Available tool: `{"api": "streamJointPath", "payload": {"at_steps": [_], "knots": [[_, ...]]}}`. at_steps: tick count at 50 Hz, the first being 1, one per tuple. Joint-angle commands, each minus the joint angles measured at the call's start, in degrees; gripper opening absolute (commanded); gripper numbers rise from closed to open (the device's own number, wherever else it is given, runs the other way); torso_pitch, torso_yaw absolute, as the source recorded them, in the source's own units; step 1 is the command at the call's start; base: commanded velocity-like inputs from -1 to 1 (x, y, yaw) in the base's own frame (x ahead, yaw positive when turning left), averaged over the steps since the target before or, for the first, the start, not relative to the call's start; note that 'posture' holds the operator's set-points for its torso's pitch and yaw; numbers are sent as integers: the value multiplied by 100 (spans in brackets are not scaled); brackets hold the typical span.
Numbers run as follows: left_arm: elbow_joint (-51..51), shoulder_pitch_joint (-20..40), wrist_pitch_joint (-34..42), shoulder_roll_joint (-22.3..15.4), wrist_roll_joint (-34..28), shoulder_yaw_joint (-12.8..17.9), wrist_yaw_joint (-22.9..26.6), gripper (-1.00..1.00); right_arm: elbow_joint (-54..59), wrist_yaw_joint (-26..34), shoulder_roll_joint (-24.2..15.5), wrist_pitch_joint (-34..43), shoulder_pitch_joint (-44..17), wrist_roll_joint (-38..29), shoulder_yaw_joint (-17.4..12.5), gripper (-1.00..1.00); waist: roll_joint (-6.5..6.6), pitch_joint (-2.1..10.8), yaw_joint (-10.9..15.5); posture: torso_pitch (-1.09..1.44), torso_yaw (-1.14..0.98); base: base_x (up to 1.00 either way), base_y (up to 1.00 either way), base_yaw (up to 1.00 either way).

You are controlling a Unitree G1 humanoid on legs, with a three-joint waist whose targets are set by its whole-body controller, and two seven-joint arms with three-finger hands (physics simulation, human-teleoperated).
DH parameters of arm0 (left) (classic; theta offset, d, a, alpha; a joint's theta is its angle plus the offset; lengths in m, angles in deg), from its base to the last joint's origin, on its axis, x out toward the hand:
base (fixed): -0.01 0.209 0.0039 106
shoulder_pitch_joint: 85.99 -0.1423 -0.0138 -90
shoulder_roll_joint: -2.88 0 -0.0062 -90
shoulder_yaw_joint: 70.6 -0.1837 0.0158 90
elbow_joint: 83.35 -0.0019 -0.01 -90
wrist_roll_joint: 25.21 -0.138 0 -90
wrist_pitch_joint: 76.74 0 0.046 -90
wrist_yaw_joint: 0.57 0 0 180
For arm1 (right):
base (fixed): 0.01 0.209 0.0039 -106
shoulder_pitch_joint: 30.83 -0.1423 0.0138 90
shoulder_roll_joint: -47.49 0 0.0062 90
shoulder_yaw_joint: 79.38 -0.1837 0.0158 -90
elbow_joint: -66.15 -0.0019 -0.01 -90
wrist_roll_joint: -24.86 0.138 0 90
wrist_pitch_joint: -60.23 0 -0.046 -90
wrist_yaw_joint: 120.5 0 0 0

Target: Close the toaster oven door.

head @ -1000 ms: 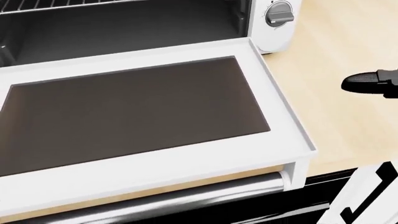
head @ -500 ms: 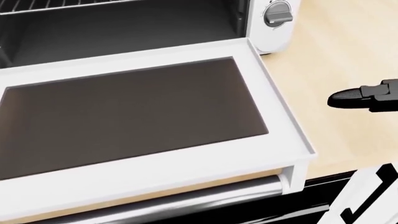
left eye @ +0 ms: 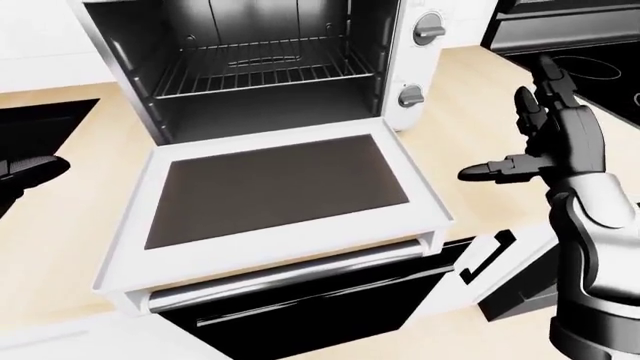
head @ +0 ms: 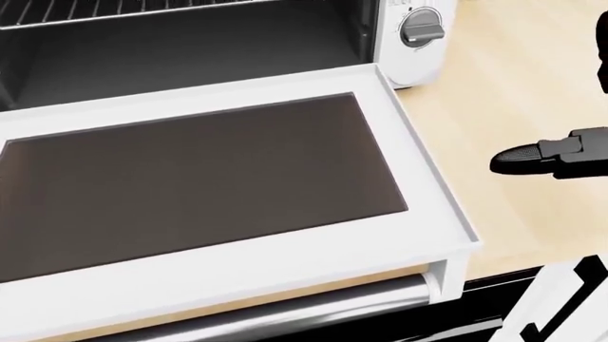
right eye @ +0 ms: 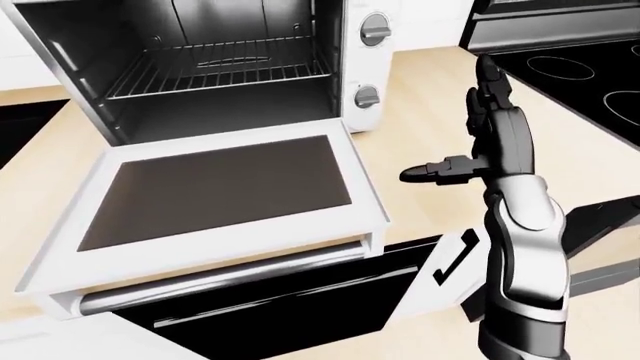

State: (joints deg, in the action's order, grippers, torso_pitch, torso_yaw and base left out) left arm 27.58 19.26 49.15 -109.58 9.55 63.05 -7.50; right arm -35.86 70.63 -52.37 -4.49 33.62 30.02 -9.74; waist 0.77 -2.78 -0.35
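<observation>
In the left-eye view, the right robot hand [left eye: 545, 142] hovers with fingers spread, empty, to the right of the toaster oven door [left eye: 275, 199], which lies fully dropped flat over the table [left eye: 470, 112]. The left robot hand [left eye: 25, 174] barely shows; whether its fingers are apart cannot be told.

In the head view, one finger [head: 527, 158] points toward the door's edge, apart from it.

In the right-eye view, the handle bar [right eye: 220, 279] sits to the lower left of the robot hand; a sideways push risks shoving the toaster oven [right eye: 215, 64] instead of lifting the door.

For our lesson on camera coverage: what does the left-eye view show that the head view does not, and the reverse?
Only the left-eye view shows the upper knob, the stovetop and the whole open right hand. The head view adds nothing new, just a closer look. Both show the open toaster oven door, its handle and the lower knob.
</observation>
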Motion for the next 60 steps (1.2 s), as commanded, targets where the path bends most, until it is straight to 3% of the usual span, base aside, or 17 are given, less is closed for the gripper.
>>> {"api": "streamJointPath", "payload": {"at_steps": [1, 35, 60], "knots": [[146, 106, -157, -147, 11, 93, 0, 100, -204, 6, -77, -169, -133, -29, -50, 100, 17, 115, 1, 0, 0, 0, 0, 0], [204, 94, -115, -178, 67, 134, -20, 100, -324, 258, 166, -545, 75, -525, 80, 100, 41, 119, -7, 0, 0, 0, 0, 0], [212, 68, -124, -179, 83, 155, -18, 100, -259, 316, 543, -1313, 271, -1212, 406, 100, 62, 131, -15, 0, 0, 0, 0, 0]]}}
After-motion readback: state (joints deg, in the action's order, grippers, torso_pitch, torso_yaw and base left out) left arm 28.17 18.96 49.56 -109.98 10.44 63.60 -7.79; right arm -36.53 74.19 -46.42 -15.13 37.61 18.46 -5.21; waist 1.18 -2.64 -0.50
